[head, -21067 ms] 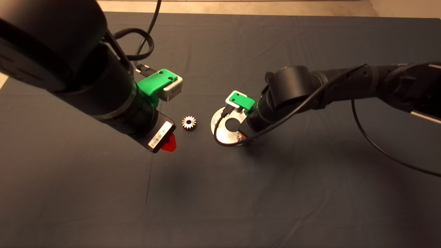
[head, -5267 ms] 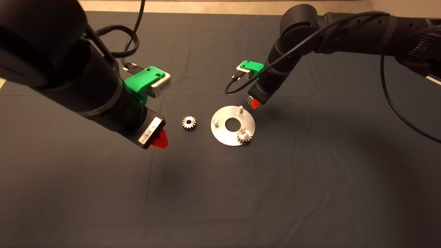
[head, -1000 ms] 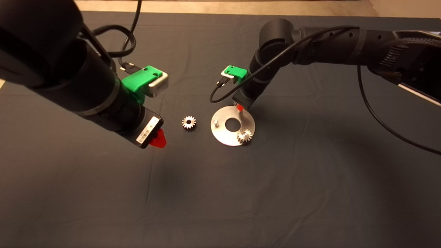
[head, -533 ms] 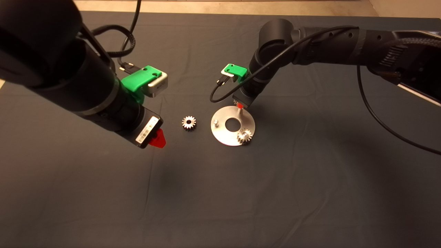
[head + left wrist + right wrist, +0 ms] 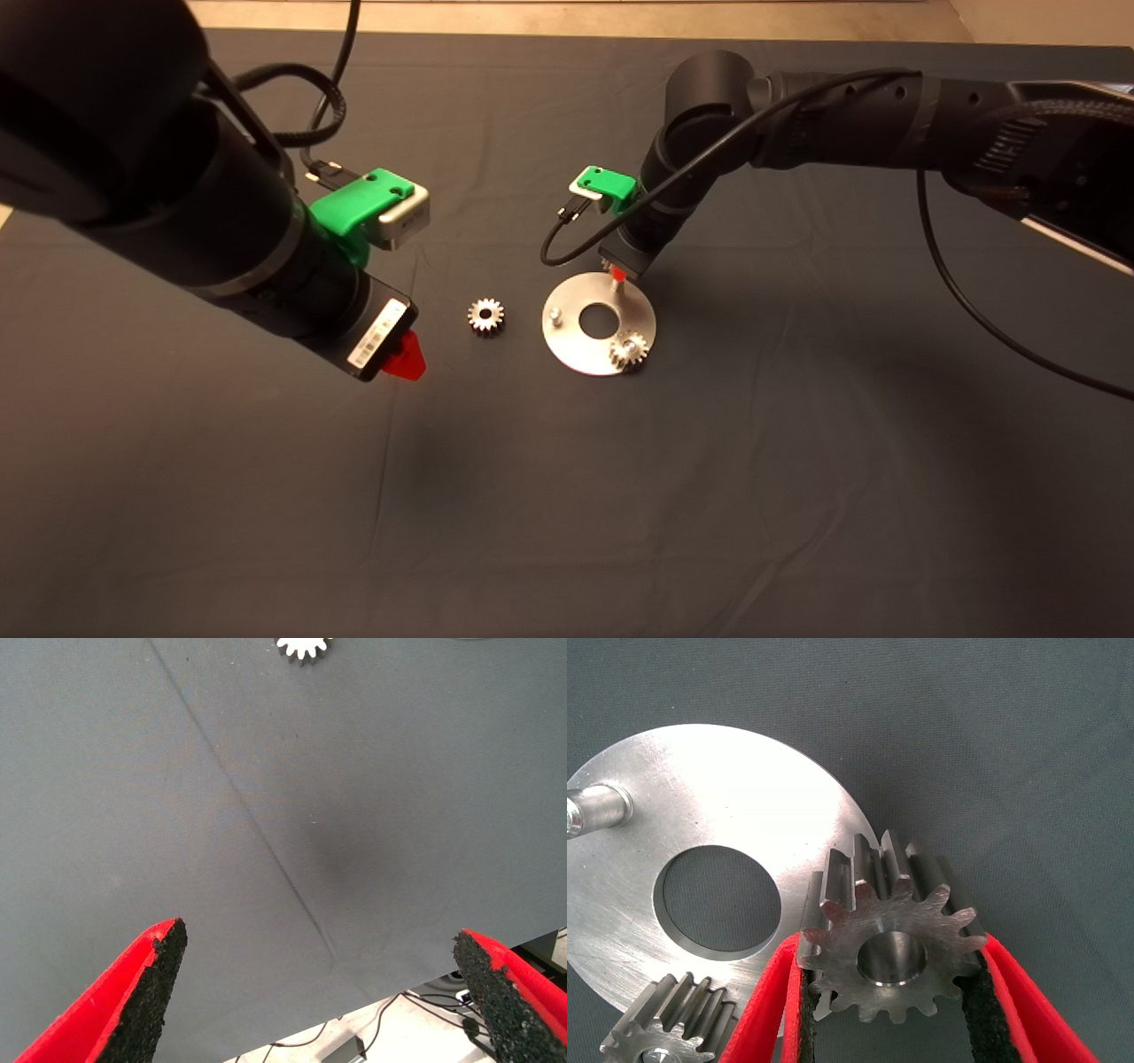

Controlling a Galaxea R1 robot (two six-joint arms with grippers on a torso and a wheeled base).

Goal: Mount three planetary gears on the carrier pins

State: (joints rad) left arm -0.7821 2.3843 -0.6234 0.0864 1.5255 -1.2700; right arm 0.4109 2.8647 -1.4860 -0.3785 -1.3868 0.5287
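Observation:
The shiny round disc (image 5: 576,347) lies mid-mat with one planetary gear (image 5: 628,350) seated on its near pin and a bare pin (image 5: 555,314) on its left side. My right gripper (image 5: 617,276) hangs over the disc's far edge, shut on a second gear (image 5: 890,939) that covers the far pin. The right wrist view also shows the disc (image 5: 700,797), the bare pin (image 5: 598,806) and the seated gear (image 5: 669,1028). A third gear (image 5: 485,315) lies loose on the mat left of the disc. My left gripper (image 5: 403,359) hovers open and empty, left of it.
The dark mat (image 5: 620,496) has long creases. In the left wrist view the loose gear (image 5: 303,645) shows at the picture's edge, beyond the open fingers (image 5: 155,979). Cables (image 5: 567,239) hang from the right wrist near the disc.
Since several seconds ago my right gripper has come from beyond the disc's far right to above its far pin, gear in its grip. In the last second it barely moved. The left arm is still.

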